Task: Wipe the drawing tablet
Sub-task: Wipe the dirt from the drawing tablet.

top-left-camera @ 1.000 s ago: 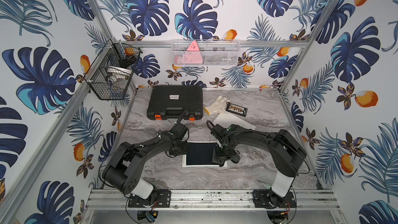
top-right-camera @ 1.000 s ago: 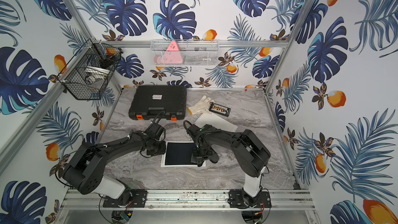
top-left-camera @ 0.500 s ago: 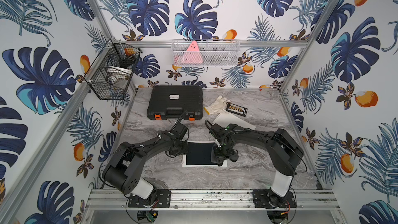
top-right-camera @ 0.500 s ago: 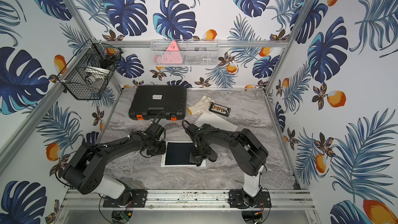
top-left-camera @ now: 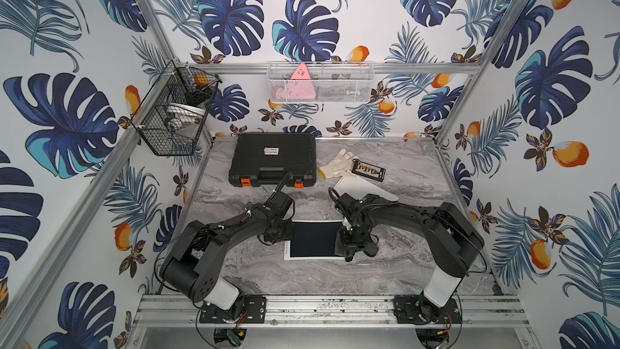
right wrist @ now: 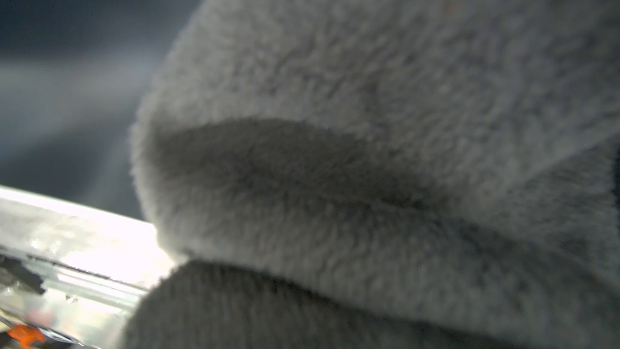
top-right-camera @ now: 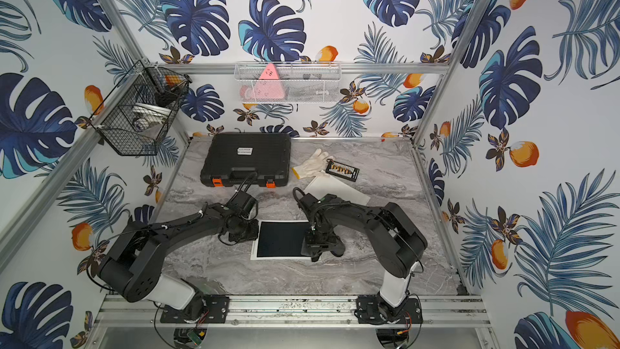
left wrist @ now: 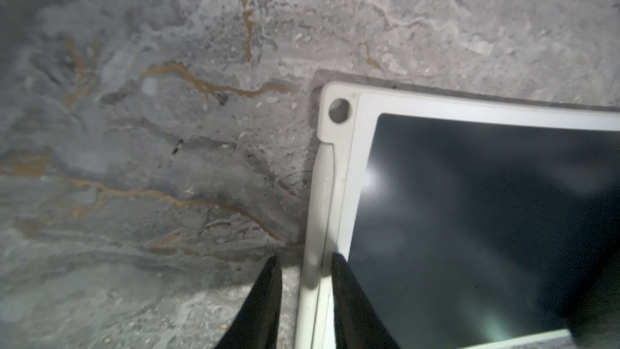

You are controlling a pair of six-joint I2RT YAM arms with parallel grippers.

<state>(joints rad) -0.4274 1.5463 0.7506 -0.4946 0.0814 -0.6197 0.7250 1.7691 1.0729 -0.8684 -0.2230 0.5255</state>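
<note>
The drawing tablet (top-left-camera: 313, 240) lies flat and screen-up on the marble table (top-left-camera: 302, 280), in the lower middle of both top views, between the two grippers and below the black tool case (top-left-camera: 273, 159). The left gripper (left wrist: 303, 260) has its jaws narrowly apart, straddling the tablet's white side rail. One finger (left wrist: 265, 297) is on the table side and the other is over the bezel; whether they press down cannot be told. The right gripper (top-left-camera: 352, 246) is clamped on a grey fleece cloth (right wrist: 369, 129) at the screen's right end.

If that brace is loose, the cloth's drag could slide or swing the tablet across the smooth marble. The cloth is bunched and partly spills past the tablet's right edge, so it may catch on the raised frame or clean only a narrow strip. A thin fold could let hard fingertips scrape the screen.

The tablet's long axis runs left to right across the top views, with a short end toward each arm. The railed end, with a round hole (left wrist: 339, 110) at its corner, faces the left gripper
</note>
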